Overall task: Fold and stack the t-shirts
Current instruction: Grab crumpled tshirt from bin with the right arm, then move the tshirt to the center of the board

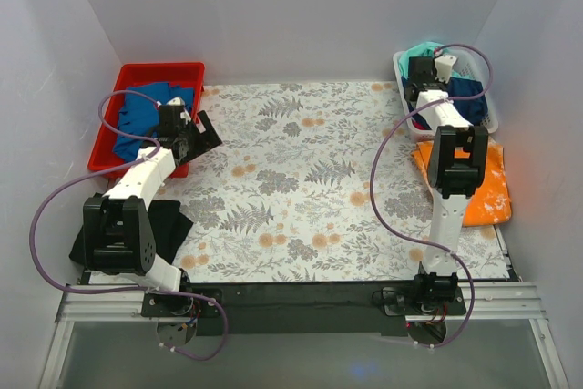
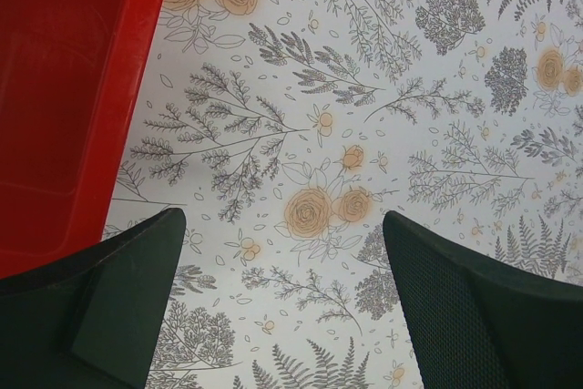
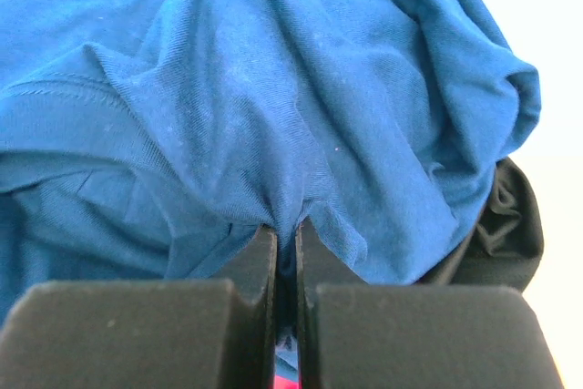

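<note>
Likely pick-up step: fold of blue t-shirt [image 3: 273, 88] pinched in closed right gripper [image 3: 287, 252], in white basket [image 1: 398, 63] at 2 o'clock. Left gripper [image 2: 282, 252] spread, empty, by red bin [image 1: 159, 70] at 10 o'clock. Next: lift clear, carry to floral mat [image 1: 301, 179] centre.

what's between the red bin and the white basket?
Top external view: between red bin and white basket, just bare floral tablecloth; the open left hand hangs at the bin's edge.
</note>
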Robot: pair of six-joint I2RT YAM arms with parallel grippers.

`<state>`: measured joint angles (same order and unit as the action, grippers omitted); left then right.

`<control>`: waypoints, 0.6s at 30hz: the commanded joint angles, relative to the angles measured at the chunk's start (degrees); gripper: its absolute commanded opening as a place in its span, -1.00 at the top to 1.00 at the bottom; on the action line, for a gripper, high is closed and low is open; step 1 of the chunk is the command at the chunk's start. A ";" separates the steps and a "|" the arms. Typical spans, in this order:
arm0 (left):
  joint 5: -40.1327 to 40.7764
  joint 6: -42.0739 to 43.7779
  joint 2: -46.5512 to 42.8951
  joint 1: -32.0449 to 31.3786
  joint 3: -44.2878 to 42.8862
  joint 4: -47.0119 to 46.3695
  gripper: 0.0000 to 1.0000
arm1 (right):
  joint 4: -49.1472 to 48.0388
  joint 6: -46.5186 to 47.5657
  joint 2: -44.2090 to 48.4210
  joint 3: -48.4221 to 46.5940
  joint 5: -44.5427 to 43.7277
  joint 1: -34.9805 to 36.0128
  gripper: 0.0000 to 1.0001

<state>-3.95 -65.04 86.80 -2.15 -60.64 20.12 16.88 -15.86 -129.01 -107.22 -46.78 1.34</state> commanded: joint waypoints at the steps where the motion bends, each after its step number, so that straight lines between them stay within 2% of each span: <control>1: -1.15 -0.35 -1.46 -0.13 -1.23 -0.08 -0.79 | -0.18 -1.89 8.58 -0.45 -2.69 2.69 0.97; 10: -2.47 -1.06 -2.52 -0.13 0.08 -1.66 -0.79 | -1.85 -3.05 18.70 0.97 -5.51 12.62 0.97; 15: -2.82 -0.88 -3.13 -0.13 0.44 -2.28 -0.78 | -7.03 6.87 21.25 -3.87 -7.18 20.09 0.97; 18: -2.74 -0.71 -3.48 -0.13 0.70 -2.89 -0.78 | -11.24 18.46 21.70 -8.87 -5.60 26.06 0.97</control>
<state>-5.91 -65.87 86.41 -2.15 -60.47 18.50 14.11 -8.47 -109.75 -110.30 -51.33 22.76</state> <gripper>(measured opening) 0.891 0.057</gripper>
